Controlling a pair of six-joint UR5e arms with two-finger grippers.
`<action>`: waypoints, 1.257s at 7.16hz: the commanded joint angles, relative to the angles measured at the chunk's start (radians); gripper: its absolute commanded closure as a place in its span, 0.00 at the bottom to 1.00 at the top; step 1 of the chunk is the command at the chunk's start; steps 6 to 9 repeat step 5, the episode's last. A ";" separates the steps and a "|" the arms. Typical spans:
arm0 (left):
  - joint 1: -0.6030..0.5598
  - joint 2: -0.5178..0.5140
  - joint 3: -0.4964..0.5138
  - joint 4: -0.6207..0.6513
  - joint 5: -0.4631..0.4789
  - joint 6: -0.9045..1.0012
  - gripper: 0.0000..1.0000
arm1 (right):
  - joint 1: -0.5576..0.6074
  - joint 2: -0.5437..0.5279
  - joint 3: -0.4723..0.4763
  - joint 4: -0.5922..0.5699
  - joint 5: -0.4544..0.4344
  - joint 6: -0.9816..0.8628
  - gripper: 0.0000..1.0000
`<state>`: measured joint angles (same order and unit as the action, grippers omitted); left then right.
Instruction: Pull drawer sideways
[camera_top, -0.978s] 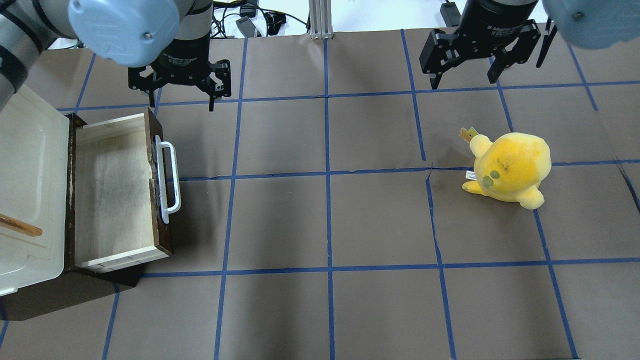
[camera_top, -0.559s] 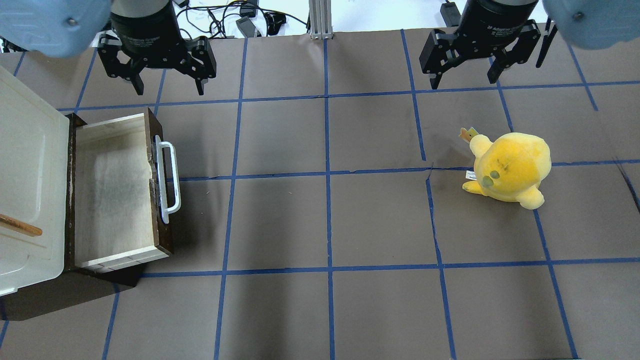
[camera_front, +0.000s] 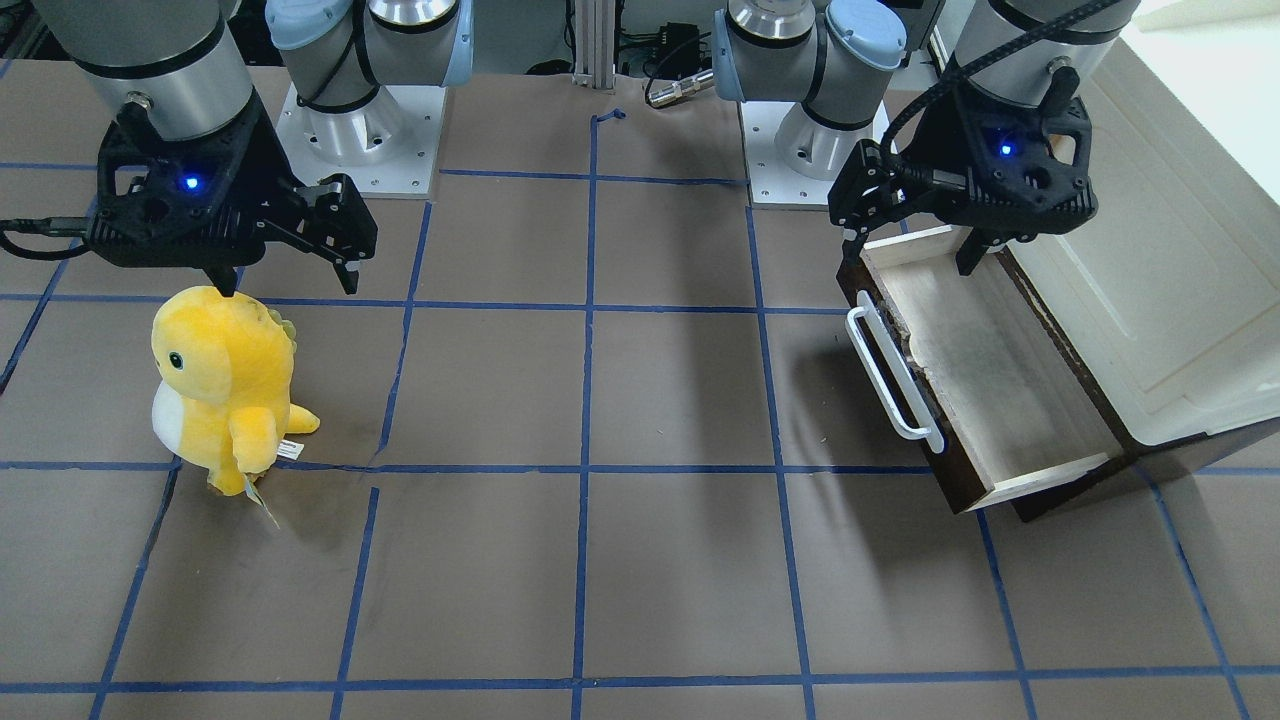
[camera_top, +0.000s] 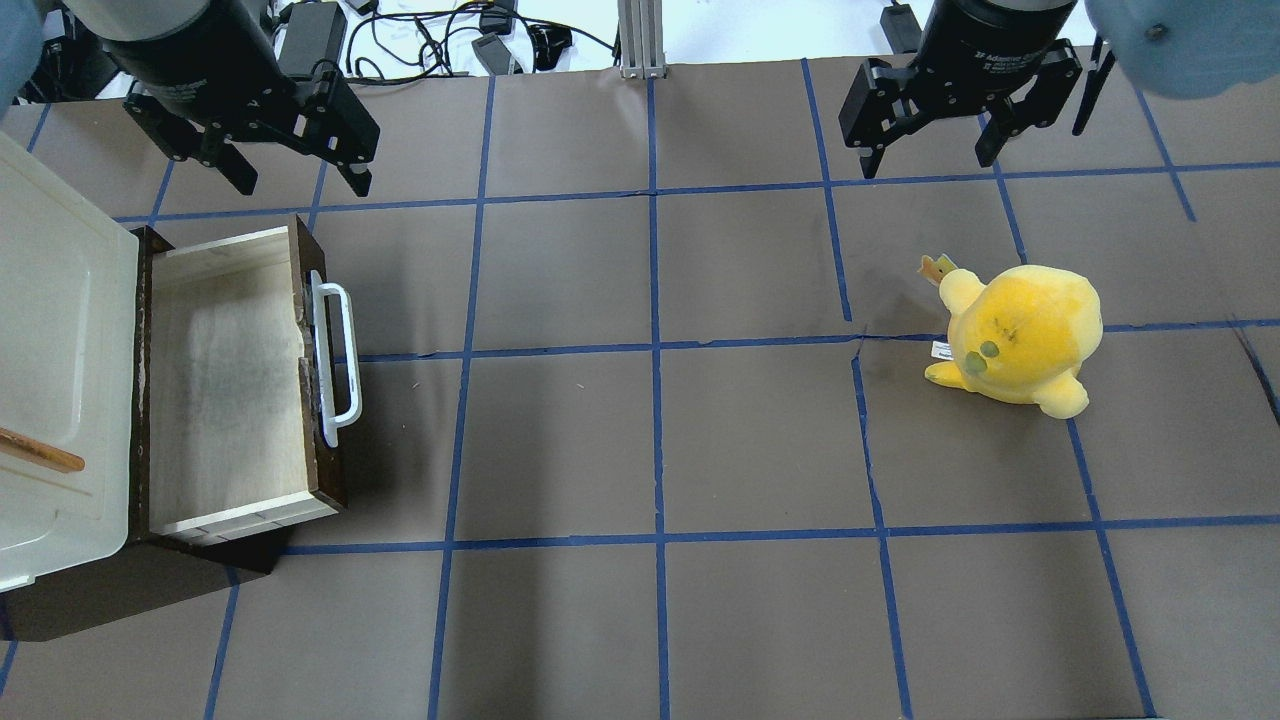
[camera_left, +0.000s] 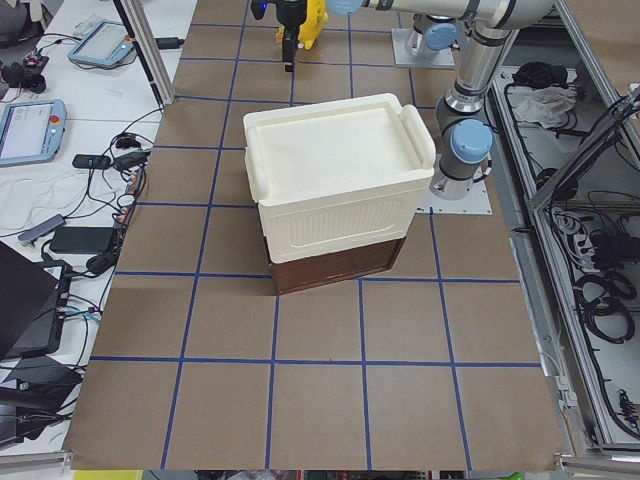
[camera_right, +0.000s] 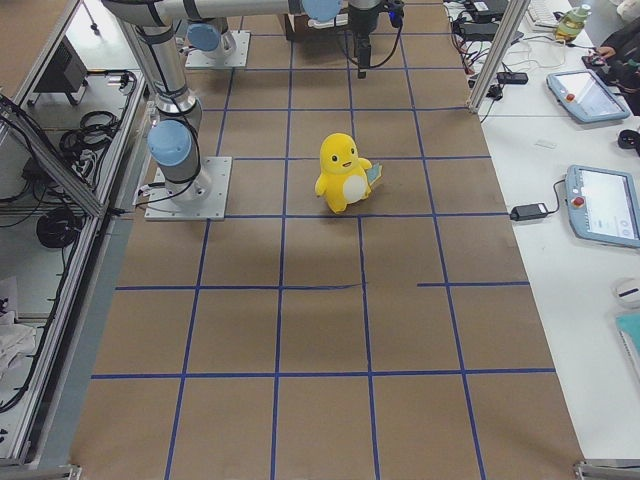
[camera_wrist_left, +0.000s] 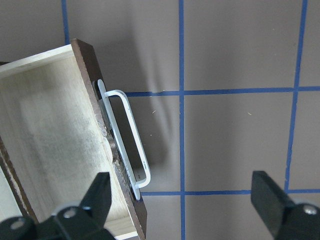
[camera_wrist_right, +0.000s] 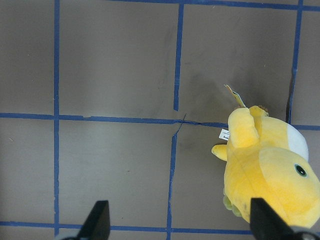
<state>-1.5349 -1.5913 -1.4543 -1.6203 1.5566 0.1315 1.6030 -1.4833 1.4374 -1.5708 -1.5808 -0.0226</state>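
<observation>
Dark brown wooden drawer, pale bare interior, empty: stands drawn out at the table's left side from beneath a large cream-white plastic box. Long white bar handle on its front, long axis running toward and away from the robot's base. Left gripper: nearer, fingers spread and holding nothing, raised over the drawer's base-side end, handle just off to one side. Right gripper: likewise spread and empty, well apart, near a yellow plush toy.

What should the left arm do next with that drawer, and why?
Probably just park the left gripper away from it: the drawer already stands pulled out from under the cream-white box, pale interior exposed, and the open gripper hangs clear of the white handle.
</observation>
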 joint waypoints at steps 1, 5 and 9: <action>0.010 0.046 -0.055 0.008 0.002 0.026 0.00 | 0.000 0.000 0.000 0.000 0.001 0.001 0.00; 0.013 0.045 -0.051 0.008 0.002 0.016 0.00 | 0.000 0.000 0.000 0.000 -0.001 0.001 0.00; 0.013 0.045 -0.051 0.008 0.002 0.016 0.00 | 0.000 0.000 0.000 0.000 -0.001 0.001 0.00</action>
